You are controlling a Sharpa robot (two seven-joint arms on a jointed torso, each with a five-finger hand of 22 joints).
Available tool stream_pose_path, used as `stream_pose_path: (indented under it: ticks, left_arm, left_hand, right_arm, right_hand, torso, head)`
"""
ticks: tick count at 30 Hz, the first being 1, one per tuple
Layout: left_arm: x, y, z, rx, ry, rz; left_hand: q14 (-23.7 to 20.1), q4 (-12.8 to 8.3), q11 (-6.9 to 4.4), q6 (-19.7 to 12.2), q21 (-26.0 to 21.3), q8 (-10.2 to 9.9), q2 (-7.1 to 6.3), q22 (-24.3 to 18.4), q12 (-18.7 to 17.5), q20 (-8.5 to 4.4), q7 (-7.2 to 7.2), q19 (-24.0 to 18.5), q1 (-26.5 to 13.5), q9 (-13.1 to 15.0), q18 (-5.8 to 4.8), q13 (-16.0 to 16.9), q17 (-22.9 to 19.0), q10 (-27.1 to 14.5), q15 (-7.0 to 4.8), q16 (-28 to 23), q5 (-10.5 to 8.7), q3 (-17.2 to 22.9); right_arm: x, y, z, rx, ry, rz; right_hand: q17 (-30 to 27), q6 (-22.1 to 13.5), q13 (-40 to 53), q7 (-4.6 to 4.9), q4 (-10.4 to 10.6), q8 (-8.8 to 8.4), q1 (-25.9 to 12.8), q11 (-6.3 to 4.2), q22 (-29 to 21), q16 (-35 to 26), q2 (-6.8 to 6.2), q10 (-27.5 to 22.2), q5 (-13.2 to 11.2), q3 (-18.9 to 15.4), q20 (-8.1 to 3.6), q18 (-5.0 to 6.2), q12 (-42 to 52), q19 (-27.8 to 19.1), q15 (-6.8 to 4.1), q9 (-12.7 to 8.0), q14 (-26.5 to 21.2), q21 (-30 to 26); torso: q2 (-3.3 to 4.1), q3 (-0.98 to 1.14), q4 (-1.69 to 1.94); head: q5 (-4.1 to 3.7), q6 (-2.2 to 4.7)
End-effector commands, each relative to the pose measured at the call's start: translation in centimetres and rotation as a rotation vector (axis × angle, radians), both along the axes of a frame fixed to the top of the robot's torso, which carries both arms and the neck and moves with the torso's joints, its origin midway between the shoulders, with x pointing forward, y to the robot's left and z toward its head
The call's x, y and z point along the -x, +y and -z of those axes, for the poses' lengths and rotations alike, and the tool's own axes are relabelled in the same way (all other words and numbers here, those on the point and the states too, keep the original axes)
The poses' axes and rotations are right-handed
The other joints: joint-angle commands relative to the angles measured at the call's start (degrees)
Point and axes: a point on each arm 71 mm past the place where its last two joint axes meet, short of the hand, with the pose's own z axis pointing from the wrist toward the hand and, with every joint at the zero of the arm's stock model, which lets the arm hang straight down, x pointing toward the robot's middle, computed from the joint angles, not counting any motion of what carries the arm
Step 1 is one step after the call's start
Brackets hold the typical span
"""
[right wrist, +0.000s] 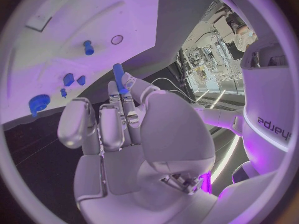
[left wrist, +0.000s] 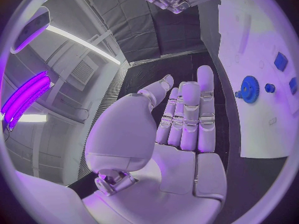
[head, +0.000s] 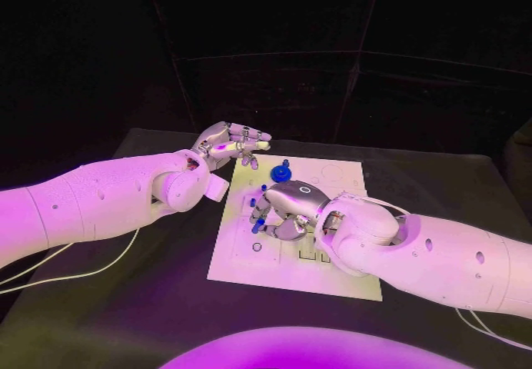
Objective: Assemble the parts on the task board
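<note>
Now | right hand (right wrist: pixel 118 129) pinches blue peg (right wrist: pixel 118 77) | left hand (left wrist: pixel 181 119) empty, fingers apart | "sharpa" on arm

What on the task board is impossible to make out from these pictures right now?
- Head view: the right hand covers the middle of the task board, hiding what lies under it.
- Right wrist view: the blue peg is held between the fingers; its lower end is hidden.
- Left wrist view: the blue gear shows, teeth too small to count.

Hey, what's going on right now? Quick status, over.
Left hand open, empty, at board's far edge. Right hand over task board, holding blue peg. Blue gear on board. Nothing blocking.
</note>
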Motion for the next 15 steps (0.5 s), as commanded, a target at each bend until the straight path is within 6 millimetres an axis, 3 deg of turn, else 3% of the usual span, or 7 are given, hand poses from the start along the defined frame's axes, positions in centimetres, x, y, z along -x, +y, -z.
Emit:
stream_pose_path:
  ticks: [1,5,15]
  left_arm:
    - [-0.1,0.1,-0.1,0.035,0.017,-0.013]
    - [-0.2,0.2,-0.1,0.042,0.022,-0.02]
    - [-0.2,0.3,-0.1,0.045,0.022,-0.027]
  left_hand:
    - [-0.5,-0.07,-0.03,-0.37,-0.16,-0.1,0.2,-0.11,0.24,0.45,-0.07,0.13,-0.03,0.01,0.72,-0.02,-0.01,-0.5,0.05,-0.13,0.14,-0.4]
    - [-0.5,-0.07,-0.03,-0.37,-0.16,-0.1,0.2,-0.11,0.24,0.45,-0.07,0.13,-0.03,0.01,0.72,-0.02,-0.01,-0.5,0.05,-0.13,0.14,-0.4]
    - [-0.5,-0.07,-0.03,-0.37,-0.16,-0.1,0.2,-0.11,0.24,0.45,-0.07,0.13,-0.03,0.01,0.72,-0.02,-0.01,-0.5,0.05,-0.13,0.14,-0.4]
  right_arm:
    - [0.1,0.4,0.7,0.044,0.013,-0.045]
    - [0.1,0.7,1.3,0.064,0.024,-0.055]
    - [0.0,0.9,1.9,0.099,0.026,-0.059]
  right_hand:
    - [-0.08,-0.13,-0.04,0.32,-0.03,-0.34,-0.23,-0.88,-0.09,0.22,-0.25,1.15,0.33,0.33,-0.27,0.73,-0.36,-0.18,-0.09,-0.09,1.79,0.16]
    - [-0.15,-0.2,-0.06,0.35,-0.04,-0.4,-0.29,-0.84,-0.12,0.19,-0.25,1.06,0.39,0.39,-0.25,0.73,-0.47,-0.2,-0.06,-0.11,1.77,0.14]
    - [-0.13,-0.22,-0.07,0.37,-0.04,-0.44,-0.32,-0.82,-0.17,0.2,-0.2,1.02,0.46,0.45,-0.23,0.74,-0.55,-0.23,-0.04,-0.12,1.77,0.11]
  torso:
    - [-0.07,-0.01,-0.02]
    - [-0.09,0.0,0.06]
    - [-0.1,-0.02,-0.15]
  head:
    - [0.44,-0.43]
    - [0.79,-0.74]
    - [1.16,-1.07]
